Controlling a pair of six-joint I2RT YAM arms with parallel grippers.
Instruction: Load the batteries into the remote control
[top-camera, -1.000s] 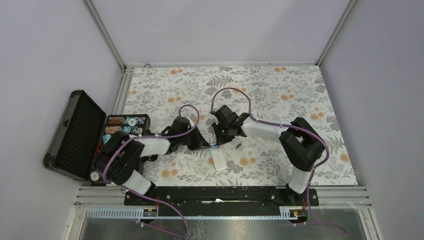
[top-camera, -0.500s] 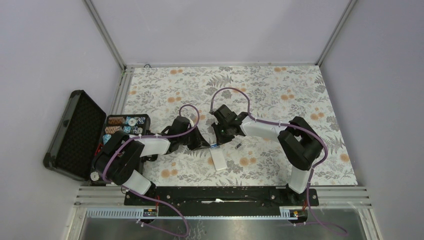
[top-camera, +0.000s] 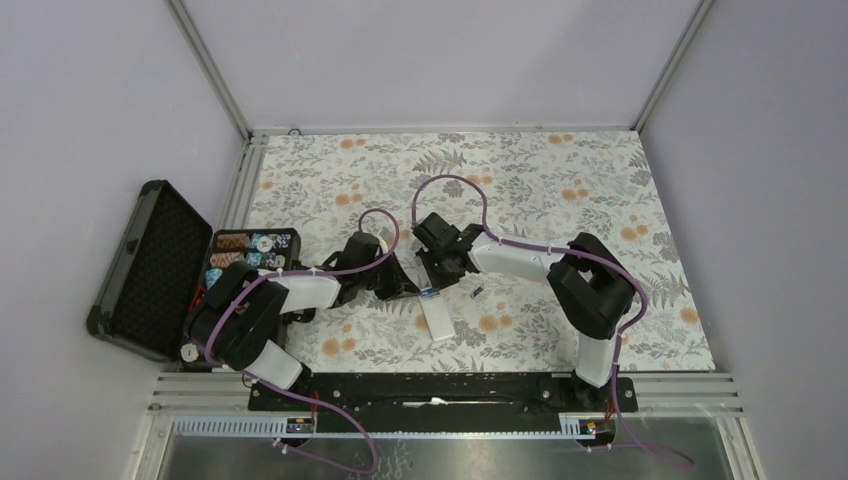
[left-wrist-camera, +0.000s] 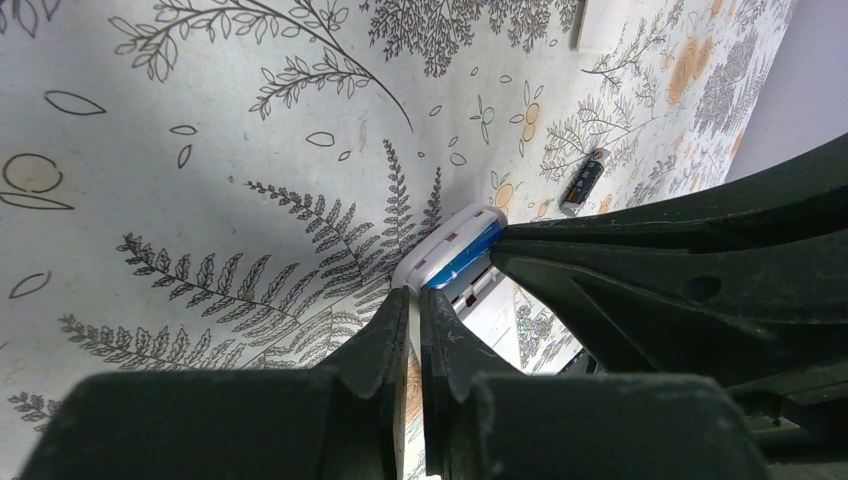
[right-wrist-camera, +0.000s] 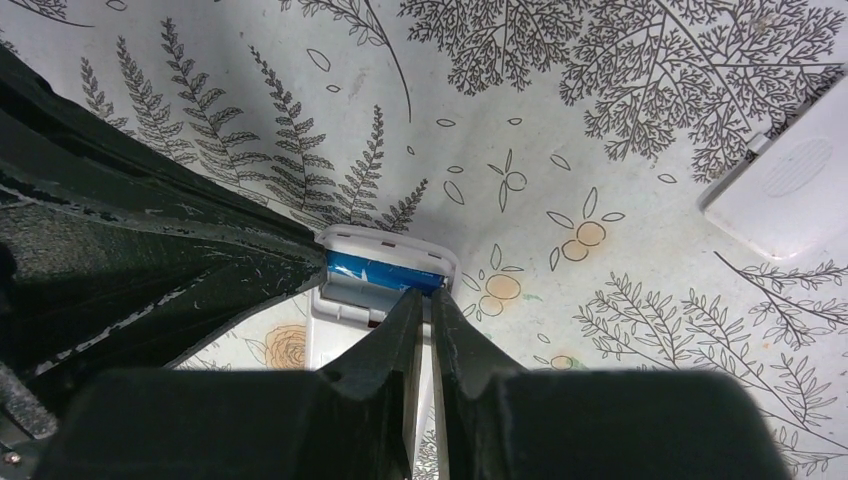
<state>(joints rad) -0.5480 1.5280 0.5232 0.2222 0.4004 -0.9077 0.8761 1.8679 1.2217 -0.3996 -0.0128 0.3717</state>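
white remote control (right-wrist-camera: 385, 241), blue battery (right-wrist-camera: 378, 272) (floral tablecloth (right-wrist-camera: 600, 120))

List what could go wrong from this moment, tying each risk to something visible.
1. The right gripper, shut, pushes its tips against the blue battery in the bay. If the cell is not fully seated, it may pop out or jam askew.
2. The left gripper, shut, only butts against the edge of the remote control, so the remote could slide or tip.
3. The loose battery lies close by, and a sweeping arm might roll it away.
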